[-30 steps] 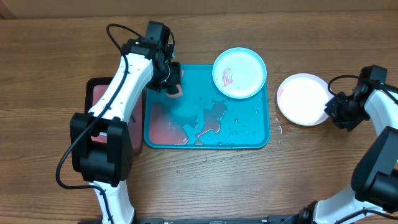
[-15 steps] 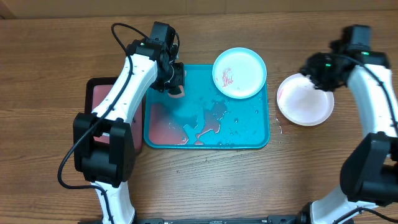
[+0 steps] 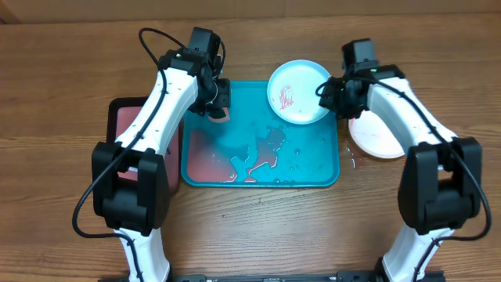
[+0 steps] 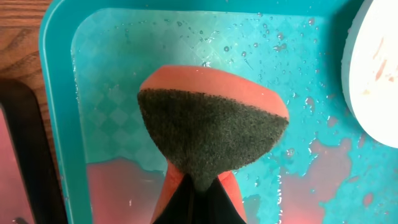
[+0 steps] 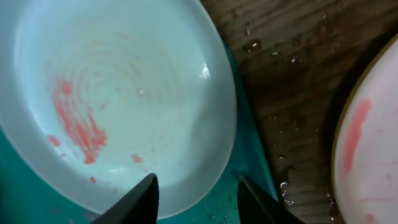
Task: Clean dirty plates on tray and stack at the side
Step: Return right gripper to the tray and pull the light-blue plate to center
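A light blue plate [image 3: 301,92] with a red smear rests on the far right corner of the teal tray [image 3: 313,176]. My right gripper [image 3: 329,95] is at its right edge and stands open. In the right wrist view the plate [image 5: 112,99] fills the left half of the frame, and the gripper [image 5: 199,196] has one finger over the plate's rim and the other over the tray's edge. A white plate [image 3: 387,133], faintly smeared red, lies on the table right of the tray, partly under my right arm. My left gripper [image 3: 218,102] is shut on an orange sponge [image 4: 211,130], dark pad up, over the tray's far left.
Pinkish water [image 3: 210,160] and droplets lie on the tray floor. A smaller black-rimmed tray with a pink inside [image 3: 124,125] sits against the teal tray's left side, under my left arm. Water drops wet the wood [image 5: 286,56] between the tray and the white plate.
My right arm has swung left from beside the white plate to the right edge of the light blue plate. The left arm with the sponge has barely moved.
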